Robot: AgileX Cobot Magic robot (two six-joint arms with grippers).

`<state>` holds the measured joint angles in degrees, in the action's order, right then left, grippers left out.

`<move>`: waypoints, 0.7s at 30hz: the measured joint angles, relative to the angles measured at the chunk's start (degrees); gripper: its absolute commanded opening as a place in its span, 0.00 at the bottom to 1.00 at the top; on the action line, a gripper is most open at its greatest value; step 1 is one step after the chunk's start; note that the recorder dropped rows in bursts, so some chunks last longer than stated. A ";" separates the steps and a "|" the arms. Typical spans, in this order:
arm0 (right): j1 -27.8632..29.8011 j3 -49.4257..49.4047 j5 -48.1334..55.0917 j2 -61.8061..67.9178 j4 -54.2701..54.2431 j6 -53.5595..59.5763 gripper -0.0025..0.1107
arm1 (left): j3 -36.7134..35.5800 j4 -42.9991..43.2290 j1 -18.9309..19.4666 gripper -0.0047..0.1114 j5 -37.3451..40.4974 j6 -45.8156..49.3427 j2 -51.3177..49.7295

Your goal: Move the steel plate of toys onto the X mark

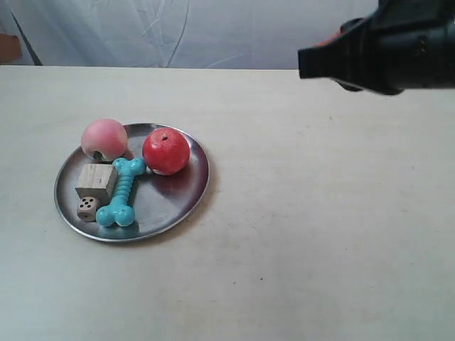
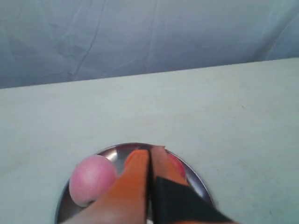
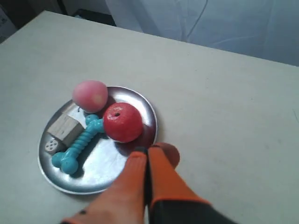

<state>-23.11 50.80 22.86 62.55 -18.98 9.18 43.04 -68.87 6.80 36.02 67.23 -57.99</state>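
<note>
Pale tabletop all over, with a wrinkled sheet hung behind it, so room isn't really the issue. The plate is parked well to the left of the right gripper, whose tips hang high over bare tabletop. It's also seen far below the left gripper and off to its right. Both grippers are clamped tight with nothing between the fingers, so nothing is being held.

What could go sideways, fwiw: the rim is thin and shallow, so a pinch could easily slip off, and it can't be taken at all until a gripper is opened. If the plate gets tipped, the apple and peach are round and would probably be rolled straight over that low rim. The die sits near the edge too. The bone and block look less likely to be shifted. With both grippers well apart, a bump between them looks unlikely.

The X mark couldn't be found in any view, so the target direction can't be judged. The rim is free along the right side, the bare stretch of plate is the part closest to the right gripper, and a wide run of tabletop is open on that gripper's other side, away from the plate.
</note>
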 measured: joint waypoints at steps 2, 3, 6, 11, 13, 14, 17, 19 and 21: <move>-0.86 -3.64 -0.12 -3.80 -1.74 0.00 0.01 | -2.88 -2.17 0.00 0.04 -2.56 1.84 3.00; -1.16 -5.02 0.58 -5.55 -3.06 0.00 0.01 | -3.82 -2.79 0.00 0.04 -3.37 2.37 3.87; -1.38 -7.07 4.91 -9.18 -5.30 0.00 0.01 | -6.16 -3.19 0.00 0.04 -4.00 3.11 5.85; -1.38 -7.41 10.97 -12.59 -5.94 0.00 0.01 | -7.01 -2.45 -5.51 0.04 -4.00 3.48 6.88; -1.38 -7.41 10.97 -12.97 -6.01 0.00 0.01 | -7.01 -2.02 -8.70 0.04 -3.89 3.48 6.91; -1.38 -7.55 10.98 -13.84 -5.85 0.00 0.01 | -7.01 -1.92 -10.27 0.04 -3.73 3.48 7.00; -0.76 -9.50 10.54 -21.89 -6.45 0.00 0.01 | -7.14 -1.92 -12.80 0.04 -2.54 3.48 7.14; 1.10 -11.40 10.23 -27.14 -7.62 0.00 0.01 | -7.14 -1.92 -13.70 0.04 -2.27 3.48 7.14; 5.84 -15.24 9.96 -36.53 -8.30 0.00 0.01 | -7.14 -2.43 -14.35 0.04 -2.14 3.48 7.14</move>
<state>-17.27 35.57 32.81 26.02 -27.28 9.18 35.90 -71.30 -7.54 33.88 70.71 -50.85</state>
